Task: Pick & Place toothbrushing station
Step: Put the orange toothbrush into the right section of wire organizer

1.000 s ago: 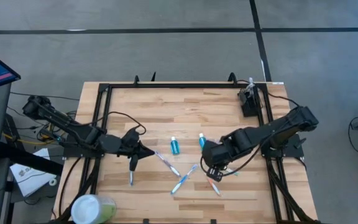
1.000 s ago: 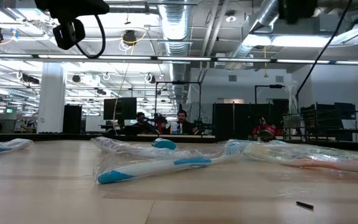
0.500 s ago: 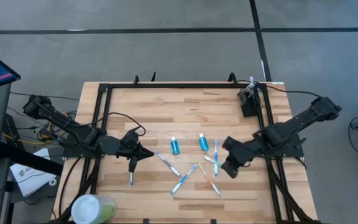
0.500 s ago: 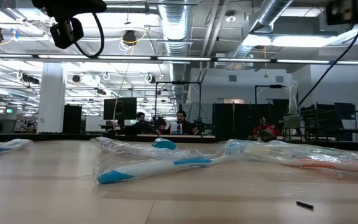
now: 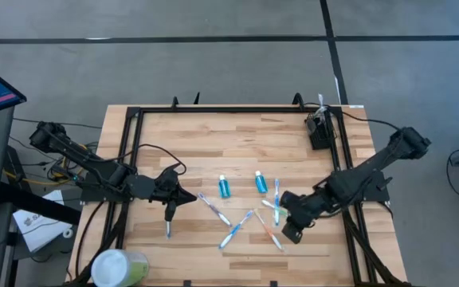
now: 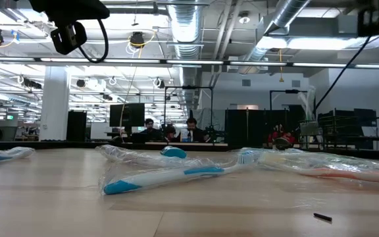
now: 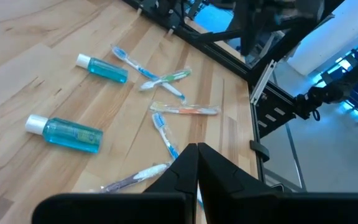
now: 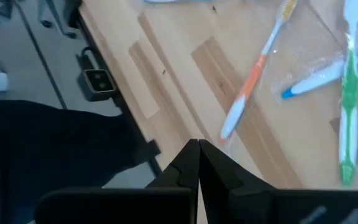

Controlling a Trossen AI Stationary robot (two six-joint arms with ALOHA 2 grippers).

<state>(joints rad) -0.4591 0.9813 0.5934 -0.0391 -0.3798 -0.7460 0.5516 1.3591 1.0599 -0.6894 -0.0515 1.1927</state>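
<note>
The toothbrushing station (image 5: 319, 131), a small black holder, stands at the table's far right corner. Several wrapped toothbrushes (image 5: 236, 229) and two blue bottles (image 5: 225, 186) lie mid-table. My right gripper (image 5: 287, 228) is shut, hanging above the near right part of the table beside an orange toothbrush (image 8: 253, 81) and a green one (image 8: 348, 93), touching nothing. My left gripper (image 5: 191, 198) is shut too, above the table left of the toothbrushes, and holds nothing (image 7: 197, 149).
A pale-green cup with a white lid (image 5: 118, 267) stands at the near left corner. A black frame (image 5: 132, 151) runs along the table's edges. One more toothbrush (image 5: 167, 229) lies near the left gripper. Wrapped toothbrushes (image 6: 170, 178) lie close in the low view.
My right gripper has drawn back from over the toothbrushes toward the table's right edge, then toward the near edge, sinking a little and tipping further downward while rolling. It has stayed shut. The toothbrushes and bottles lie as before.
</note>
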